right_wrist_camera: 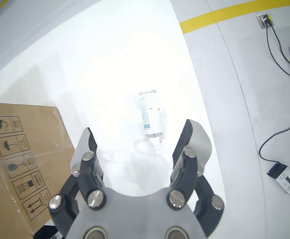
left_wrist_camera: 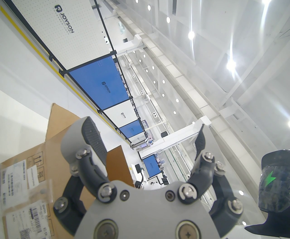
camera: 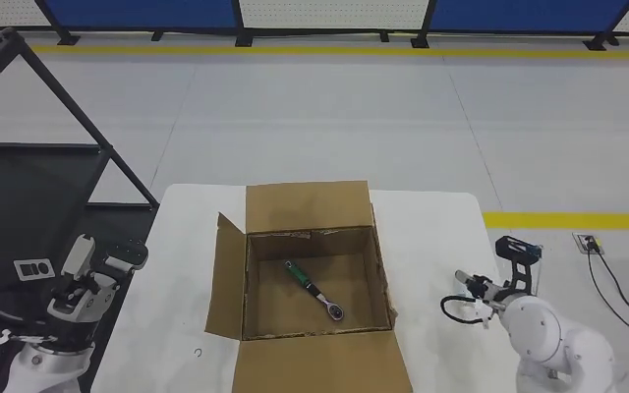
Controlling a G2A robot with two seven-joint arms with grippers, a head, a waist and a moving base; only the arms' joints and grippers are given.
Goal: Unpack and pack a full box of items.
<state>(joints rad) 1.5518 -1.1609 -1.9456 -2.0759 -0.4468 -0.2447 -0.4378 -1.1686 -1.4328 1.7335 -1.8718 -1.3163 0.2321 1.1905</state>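
Observation:
An open cardboard box (camera: pixel 310 206) stands in the middle of the white table (camera: pixel 432 226), all flaps folded outward. Inside it, a ratchet wrench with a green handle (camera: pixel 314 290) lies diagonally on the floor of the box. My left gripper (camera: pixel 103 257) sits off the table's left edge, open and pointing upward (left_wrist_camera: pixel 145 126), with a box flap (left_wrist_camera: pixel 56 144) beside it. My right gripper (right_wrist_camera: pixel 138 131) hovers open over the table to the right of the box (right_wrist_camera: pixel 29 144). A small clear bottle with a white label (right_wrist_camera: pixel 150 115) lies on its side just beyond the fingertips.
A small ring-like object (camera: pixel 199 354) lies on the table at the front left. A black metal frame (camera: pixel 59 108) stands left of the table. On the floor to the right are a wall socket (right_wrist_camera: pixel 265 20), cables and a power adapter (right_wrist_camera: pixel 281 178).

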